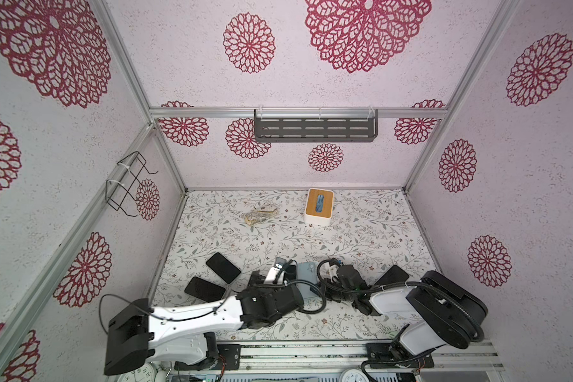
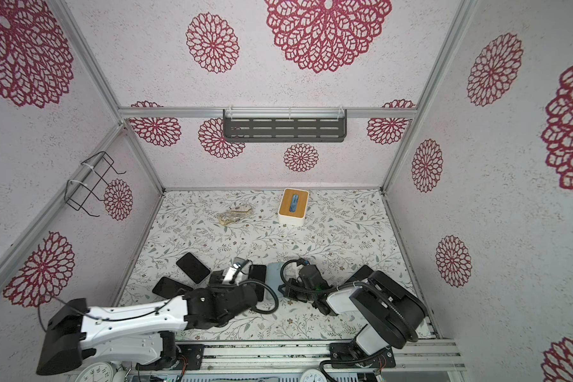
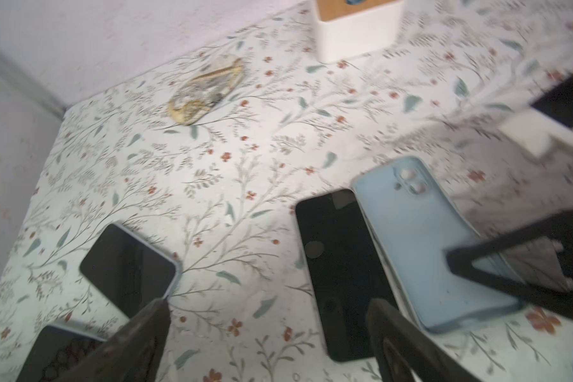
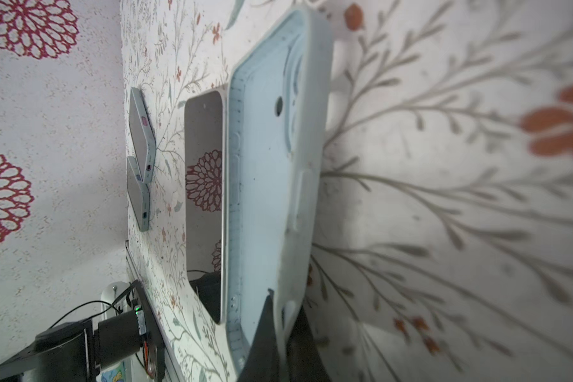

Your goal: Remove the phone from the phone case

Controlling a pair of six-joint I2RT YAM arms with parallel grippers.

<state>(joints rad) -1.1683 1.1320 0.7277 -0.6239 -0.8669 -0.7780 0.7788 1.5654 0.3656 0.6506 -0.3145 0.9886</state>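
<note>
We note the phone [image 3: 341, 274] lying bare, screen up, near the table's [image 3: 245, 158] front edge, about midway along and just beside the pale-blue case [image 3: 424, 238]. Our left gripper [image 3: 268, 304] hangs released above it. Our right gripper [image 4: 283, 317] is clenched on the case's rim. We judge extraction done, release in hand. Next: right lets go, and both arms lift clear without nudging either.

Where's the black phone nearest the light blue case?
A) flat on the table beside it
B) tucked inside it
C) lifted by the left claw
A: the black phone lies flat on the table alongside the light blue case, and the left gripper stands open, holding nothing.
</note>
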